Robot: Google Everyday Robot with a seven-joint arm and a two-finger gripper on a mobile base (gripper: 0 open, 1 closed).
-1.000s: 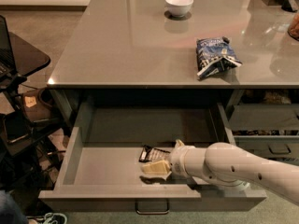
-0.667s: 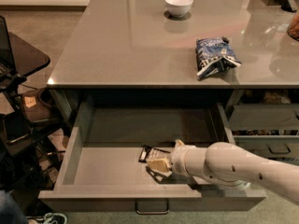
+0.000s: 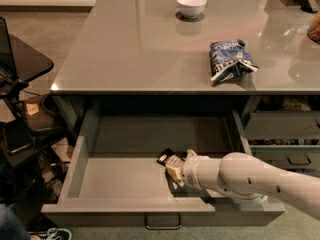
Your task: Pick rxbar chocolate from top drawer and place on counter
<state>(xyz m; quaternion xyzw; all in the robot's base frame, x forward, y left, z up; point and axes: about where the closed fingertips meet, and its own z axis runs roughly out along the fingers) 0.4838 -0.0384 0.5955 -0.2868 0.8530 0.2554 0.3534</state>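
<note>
The top drawer (image 3: 100,206) is pulled open below the counter (image 3: 140,49); its metal handle (image 3: 162,223) shows at the front. The rxbar chocolate (image 3: 165,158), a small black bar, is midway across the drawer. My gripper (image 3: 175,168) reaches into the drawer from the right on a white arm. Its tan fingers (image 3: 173,174) are closed around the bar's right end, and the bar's left end sticks out beyond them. The part of the bar between the fingers is hidden.
A white bowl (image 3: 191,5) stands at the counter's back. A blue-and-white snack bag (image 3: 230,59) lies on the counter's right side. A black side table (image 3: 25,61) and clutter stand at the left. Narrower grey drawers (image 3: 285,134) are at the right.
My gripper has closed inside the drawer, and the black bar has moved with it.
</note>
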